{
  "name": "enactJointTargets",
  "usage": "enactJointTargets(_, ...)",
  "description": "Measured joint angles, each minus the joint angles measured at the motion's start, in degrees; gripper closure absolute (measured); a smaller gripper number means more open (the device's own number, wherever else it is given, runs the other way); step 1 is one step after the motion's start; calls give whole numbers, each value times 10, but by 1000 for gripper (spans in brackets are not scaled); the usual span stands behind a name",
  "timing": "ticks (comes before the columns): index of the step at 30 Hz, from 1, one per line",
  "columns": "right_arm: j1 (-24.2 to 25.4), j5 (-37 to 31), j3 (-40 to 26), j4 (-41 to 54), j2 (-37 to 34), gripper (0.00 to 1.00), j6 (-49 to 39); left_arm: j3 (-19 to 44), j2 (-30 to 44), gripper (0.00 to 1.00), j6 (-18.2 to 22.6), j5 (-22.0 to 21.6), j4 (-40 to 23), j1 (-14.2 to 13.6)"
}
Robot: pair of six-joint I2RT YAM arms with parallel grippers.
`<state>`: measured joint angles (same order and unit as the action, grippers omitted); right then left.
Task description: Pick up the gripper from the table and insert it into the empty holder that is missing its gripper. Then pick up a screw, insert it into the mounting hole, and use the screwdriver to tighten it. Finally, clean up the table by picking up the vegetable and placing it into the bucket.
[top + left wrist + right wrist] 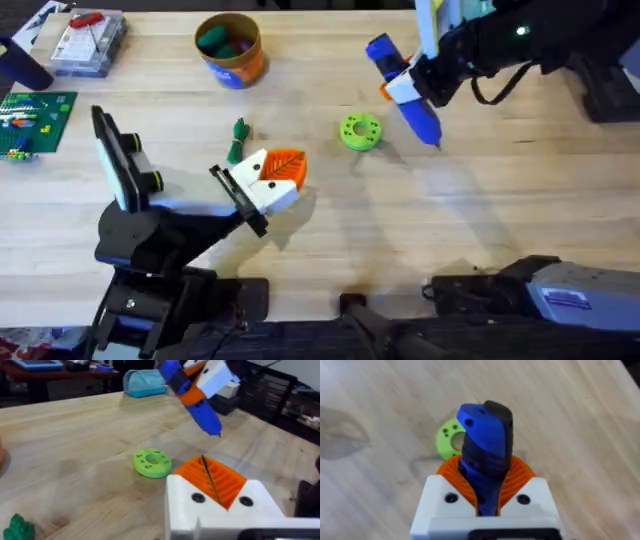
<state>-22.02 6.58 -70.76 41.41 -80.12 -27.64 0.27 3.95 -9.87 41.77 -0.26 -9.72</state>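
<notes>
My right gripper (pixel 402 86) is shut on the blue screwdriver (pixel 416 112), gripped mid-body between the orange pads (pixel 451 469). It tilts tip-down above the table, just right of a lime-green disc (pixel 360 131). The same screwdriver (pixel 196 402) hangs beyond the disc (pixel 152 463) in the left wrist view. My left gripper (pixel 287 168) sits low at table centre, its pads (pixel 226 481) pressed together. The dark-green vegetable (pixel 238 141) lies just left of it. The orange bucket (pixel 231 55) stands at the back, with green and red pieces inside. The white holders and dark screws are in view on my left gripper.
A clear plastic box (pixel 88 42) with a red-handled tool sits at the back left. A green board (pixel 35 118) with small parts lies at the left edge. A pale blue container (pixel 144 383) stands at the table's far side.
</notes>
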Motion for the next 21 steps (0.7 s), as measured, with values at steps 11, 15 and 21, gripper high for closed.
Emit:
enactJointTargets(11, 4, -147, 0, -11, -8, 979, -161, 61, 0, 989, 8, -80, -157, 0)
enactJointTargets(15, 22, -176, 0, -14, -36, 980, -254, 87, 0, 989, 30, -107, -199, 0)
enactJointTargets(21, 66, -235, 0, -25, -112, 980, -378, 105, 0, 989, 41, -139, -209, 0)
